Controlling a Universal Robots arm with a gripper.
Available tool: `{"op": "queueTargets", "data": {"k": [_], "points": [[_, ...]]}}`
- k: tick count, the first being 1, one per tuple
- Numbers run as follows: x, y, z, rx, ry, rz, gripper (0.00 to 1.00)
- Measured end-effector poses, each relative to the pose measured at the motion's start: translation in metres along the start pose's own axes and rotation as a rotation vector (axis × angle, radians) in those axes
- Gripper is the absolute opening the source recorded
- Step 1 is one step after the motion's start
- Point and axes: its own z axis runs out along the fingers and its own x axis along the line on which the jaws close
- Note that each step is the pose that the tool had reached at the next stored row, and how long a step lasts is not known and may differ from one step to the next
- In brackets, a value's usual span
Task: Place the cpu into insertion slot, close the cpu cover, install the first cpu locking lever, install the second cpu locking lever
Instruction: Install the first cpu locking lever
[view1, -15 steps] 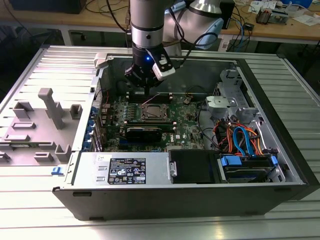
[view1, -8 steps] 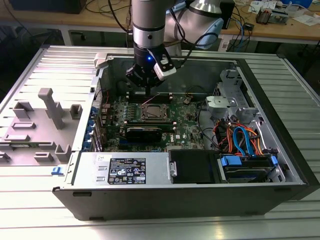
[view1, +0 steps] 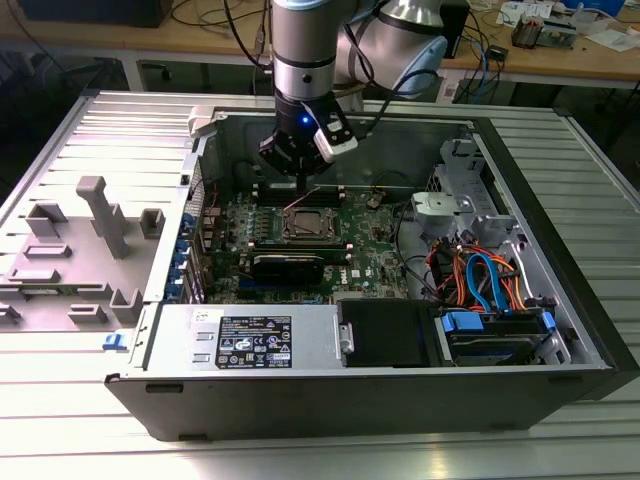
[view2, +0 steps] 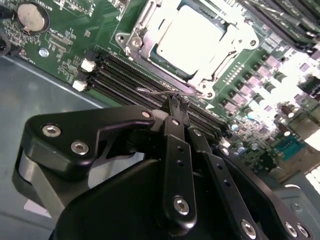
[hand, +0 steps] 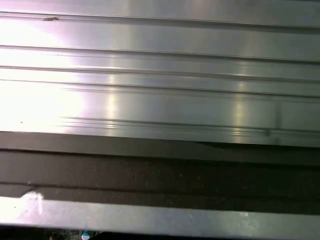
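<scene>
The cpu (view2: 187, 40) lies in the insertion slot (view2: 125, 41) on the green board, its pale metal top bright under the light. The silver cpu cover (view2: 150, 47) lies down around it as a frame. My gripper (view2: 174, 102) is shut, and its black fingertips meet at a thin wire locking lever (view2: 150, 92) that runs along the socket's edge beside the black memory slots (view2: 120, 75). In the exterior view the gripper (view1: 303, 186) hangs just behind the cpu (view1: 306, 224), inside the open computer case, with the wire lever (view1: 300, 200) slanting up toward it.
A silver power supply (view1: 250, 340) and a drive bay with blue and orange cables (view1: 485, 285) fill the case's front and right. Grey plastic fixtures (view1: 100, 215) stand on the ribbed metal table (hand: 160, 75) at the exterior view's left. The case's dark wall (hand: 160, 170) crosses the first wrist view.
</scene>
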Motion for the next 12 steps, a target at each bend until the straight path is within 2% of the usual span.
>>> {"op": "queueTargets", "data": {"k": [12], "points": [[-0.0071,-0.0001,0.0029,0.0033,0.0003,0.0,0.11]]}}
